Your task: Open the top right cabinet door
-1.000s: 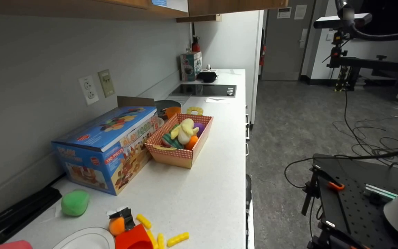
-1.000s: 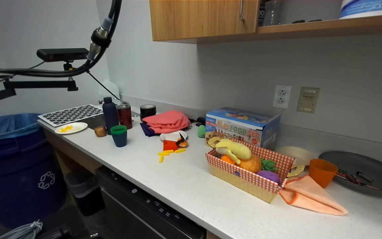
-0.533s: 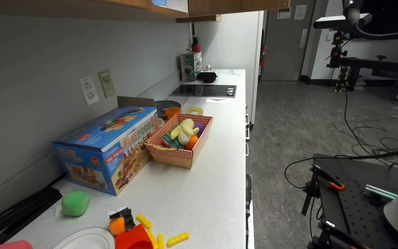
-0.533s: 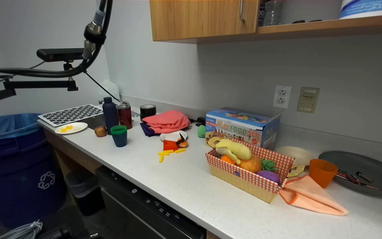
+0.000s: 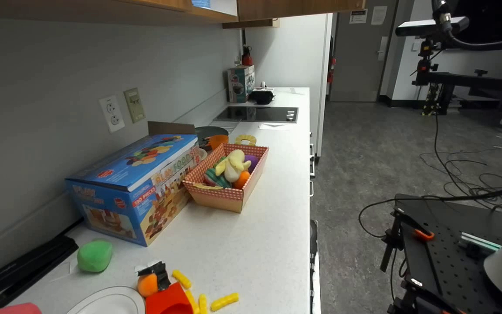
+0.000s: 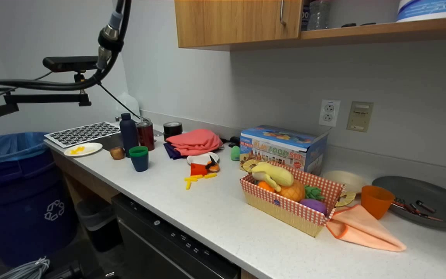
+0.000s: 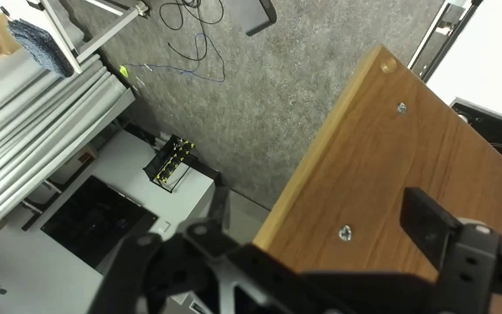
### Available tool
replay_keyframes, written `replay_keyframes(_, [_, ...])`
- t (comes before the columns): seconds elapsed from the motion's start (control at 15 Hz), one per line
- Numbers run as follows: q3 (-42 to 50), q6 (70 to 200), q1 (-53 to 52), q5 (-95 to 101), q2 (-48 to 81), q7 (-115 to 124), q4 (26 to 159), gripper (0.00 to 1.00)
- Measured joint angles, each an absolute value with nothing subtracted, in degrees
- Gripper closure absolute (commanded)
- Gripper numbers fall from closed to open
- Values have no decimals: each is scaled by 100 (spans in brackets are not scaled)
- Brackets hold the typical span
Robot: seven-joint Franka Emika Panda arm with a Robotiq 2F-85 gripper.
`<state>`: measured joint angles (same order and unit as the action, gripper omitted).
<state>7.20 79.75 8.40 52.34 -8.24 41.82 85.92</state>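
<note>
The top right cabinet door (image 5: 299,9) is a tan wood panel that stands swung out from the wall cabinet, high over the counter in an exterior view. Only its lower part shows there. In the wrist view the door (image 7: 377,174) fills the right side, with two screws and a pale edge. My gripper (image 7: 320,213) is open and empty. One finger lies over the door's face and the other shows past its pale edge. I cannot tell whether they touch it. The gripper is out of sight in both exterior views.
The shelf (image 6: 362,35) holds a white tub (image 6: 432,9) and a clear jar. Another cabinet door (image 6: 238,21) with a metal handle is shut. Below, the counter (image 6: 223,217) bears a blue box (image 6: 277,145) and a basket (image 6: 285,211) of toy food. Camera mounts stand near the arm's cables.
The door's free edge has shifted very slightly outward in an exterior view. The arm's cable has moved a little left in one exterior picture, then stayed still over the last half second.
</note>
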Motion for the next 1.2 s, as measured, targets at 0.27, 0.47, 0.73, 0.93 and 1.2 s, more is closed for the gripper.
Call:
replay_keyframes(0.27, [720,7975,840,5234,-824,4184,8592,0])
replay_keyframes(0.47, [720,7981,840,5238,-808,4189,8592,0])
replay_keyframes(0.73, [883,7996,918,5292,-473,4580,8457,0])
replay_keyframes(0.93, [1126,8012,1089,5252,24,5017,8092,0])
replay_keyframes(1.2, [1488,8175,1401,5253,688,5665,7440,0])
